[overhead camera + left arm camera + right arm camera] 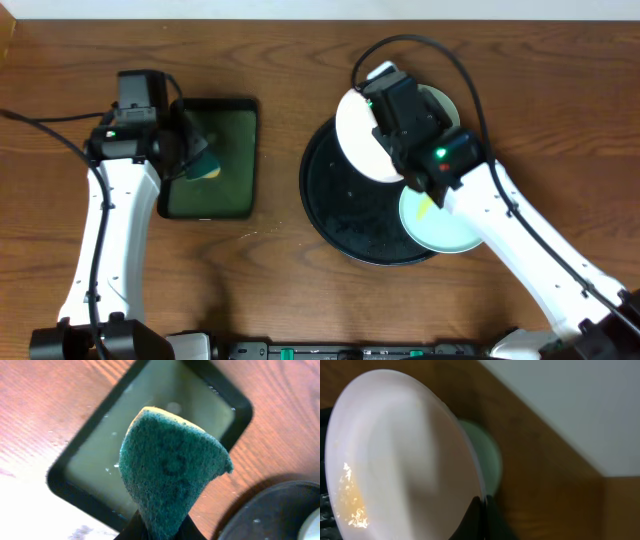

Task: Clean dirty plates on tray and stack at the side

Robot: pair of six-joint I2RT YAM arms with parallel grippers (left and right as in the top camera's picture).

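On the near right part of the round black tray [330, 205], one pale mint plate [450, 228] lies flat, a yellow smear on it. Above the tray's far half, the right gripper [481, 510] pinches the rim of a white plate [360, 140], fingers closed tight on its edge. The plate is moderately tilted, its broad face turned upward. A third plate [447, 103] sits just beyond the tray's far right rim (mostly hidden by the arm). Left of the tray, the left gripper [160, 532] clamps a green sponge [170, 470] above a rectangular dark-green tray [230, 175] on the wooden table [270, 60].
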